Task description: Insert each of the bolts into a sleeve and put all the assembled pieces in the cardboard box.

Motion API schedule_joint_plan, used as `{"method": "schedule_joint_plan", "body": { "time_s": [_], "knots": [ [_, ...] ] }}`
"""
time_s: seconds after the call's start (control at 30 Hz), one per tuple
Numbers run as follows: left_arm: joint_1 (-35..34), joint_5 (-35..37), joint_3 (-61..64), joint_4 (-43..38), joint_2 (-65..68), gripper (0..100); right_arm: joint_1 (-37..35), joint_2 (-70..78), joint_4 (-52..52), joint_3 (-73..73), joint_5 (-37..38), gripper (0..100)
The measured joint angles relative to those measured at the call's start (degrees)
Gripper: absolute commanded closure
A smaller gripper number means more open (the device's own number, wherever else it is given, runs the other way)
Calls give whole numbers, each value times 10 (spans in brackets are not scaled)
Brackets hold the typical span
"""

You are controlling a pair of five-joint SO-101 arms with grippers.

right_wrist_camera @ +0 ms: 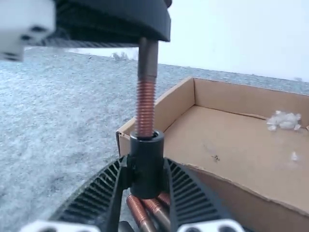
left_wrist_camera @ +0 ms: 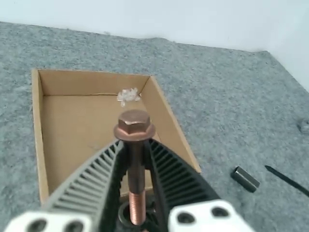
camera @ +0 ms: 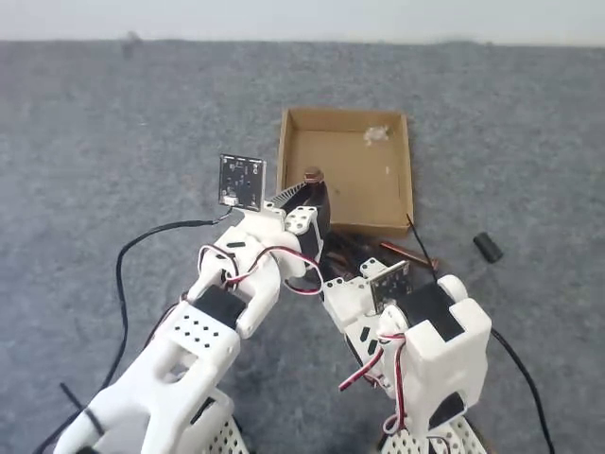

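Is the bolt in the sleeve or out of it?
Partly in: the bolt enters the sleeve at its top; most thread shows above.

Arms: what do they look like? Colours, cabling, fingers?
Left arm and right arm: white shells, black motors, red-white wire loops, black cables. Each wrist carries a bare camera board. Left gripper and right gripper: black ribbed fingers.

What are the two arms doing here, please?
The left end effector holds a bolt upright, head up, over a sleeve gripped by the right end effector; the threaded tip is at the sleeve's mouth. The box holds no assembled piece yet. More bolts lie beside it, and another sleeve lies on the carpet.
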Motion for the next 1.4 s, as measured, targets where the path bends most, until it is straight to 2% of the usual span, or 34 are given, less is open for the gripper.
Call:
{"method": "schedule_joint_plan", "body": {
  "time_s": [0.23, 0.67, 0.83, 1.0, 1.4],
  "knots": [
    [0, -4, -1, -3, 2, 988, 0, 0, 0, 0, 1, 993],
    [5, -67, 19, 35, 4, 988, -1, 0, 0, 0, 2, 993],
    [6, -69, 46, -6, 10, 988, -1, 0, 0, 0, 2, 993],
    [6, -69, 47, -11, 10, 988, -1, 0, 0, 0, 2, 993],
    [8, -140, 47, 59, 9, 979, -3, 0, 0, 0, 2, 993]
  ]
}}
